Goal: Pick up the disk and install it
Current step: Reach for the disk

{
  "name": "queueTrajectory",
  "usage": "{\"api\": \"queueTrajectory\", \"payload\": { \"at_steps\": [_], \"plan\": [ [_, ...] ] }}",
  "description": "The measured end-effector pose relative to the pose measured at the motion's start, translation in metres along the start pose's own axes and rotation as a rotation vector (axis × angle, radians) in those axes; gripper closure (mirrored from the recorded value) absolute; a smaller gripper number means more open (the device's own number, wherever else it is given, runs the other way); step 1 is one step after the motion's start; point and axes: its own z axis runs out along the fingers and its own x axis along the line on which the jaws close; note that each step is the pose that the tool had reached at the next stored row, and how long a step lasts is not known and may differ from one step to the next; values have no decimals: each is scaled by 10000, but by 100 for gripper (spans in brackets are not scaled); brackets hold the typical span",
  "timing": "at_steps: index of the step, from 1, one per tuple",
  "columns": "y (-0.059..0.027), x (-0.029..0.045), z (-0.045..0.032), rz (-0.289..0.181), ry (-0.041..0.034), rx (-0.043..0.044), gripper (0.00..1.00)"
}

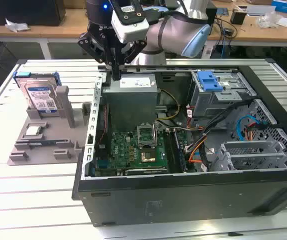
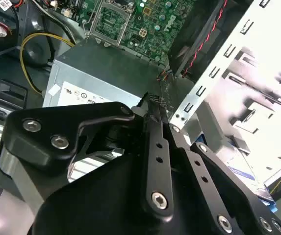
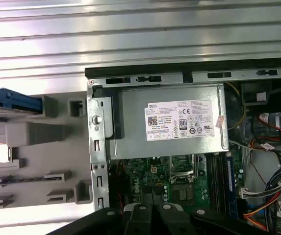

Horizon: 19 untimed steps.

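The disk [image 1: 39, 95] stands upright in a grey holder [image 1: 43, 137] on the table, at the exterior view's left of the open computer case [image 1: 183, 195]. It is silver with a white-and-blue label and blue side rails. In the first wrist view the disk [image 3: 10, 94] shows edge-on as a blue strip. My gripper [image 1: 115, 74] hangs over the case's rear corner, just above the edge of the grey power supply [image 1: 133, 92], well apart from the disk. Its fingers [image 2: 155, 142] meet at the tips with nothing between them.
Inside the case lie the green motherboard [image 1: 133, 147], loose cables [image 1: 198, 145] and a metal drive cage with a blue latch [image 1: 211, 80]. The case's side wall [image 1: 90, 140] stands between the gripper and the holder. A cluttered bench [image 1: 263, 20] runs behind the ribbed table.
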Motion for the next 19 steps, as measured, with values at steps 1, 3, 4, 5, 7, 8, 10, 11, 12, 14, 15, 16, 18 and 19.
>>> {"api": "queueTrajectory", "payload": {
  "at_steps": [1, 3, 4, 5, 7, 8, 10, 11, 12, 14, 15, 16, 18, 19],
  "plan": [
    [-2, 28, -1, 0, 0, 0, 89],
    [-9, 112, -3, -1, 0, 1, 89],
    [-12, 152, -4, -2, 0, 0, 89],
    [-14, 184, -5, -1, 0, 1, 89],
    [-17, 222, -6, 0, 0, 0, 89],
    [-19, 248, -7, -1, 0, 1, 89],
    [-22, 292, -8, -1, 0, 0, 89],
    [-23, 307, -9, -1, 0, 1, 89],
    [-25, 335, -9, -1, 0, 1, 89],
    [-30, 402, -11, -1, 0, 0, 89],
    [-31, 413, -11, 0, 0, 0, 89],
    [-33, 433, -12, -1, 0, 1, 89],
    [-35, 467, -13, -1, 0, 0, 89],
    [-36, 476, -13, -1, 0, 0, 89]
  ]
}}
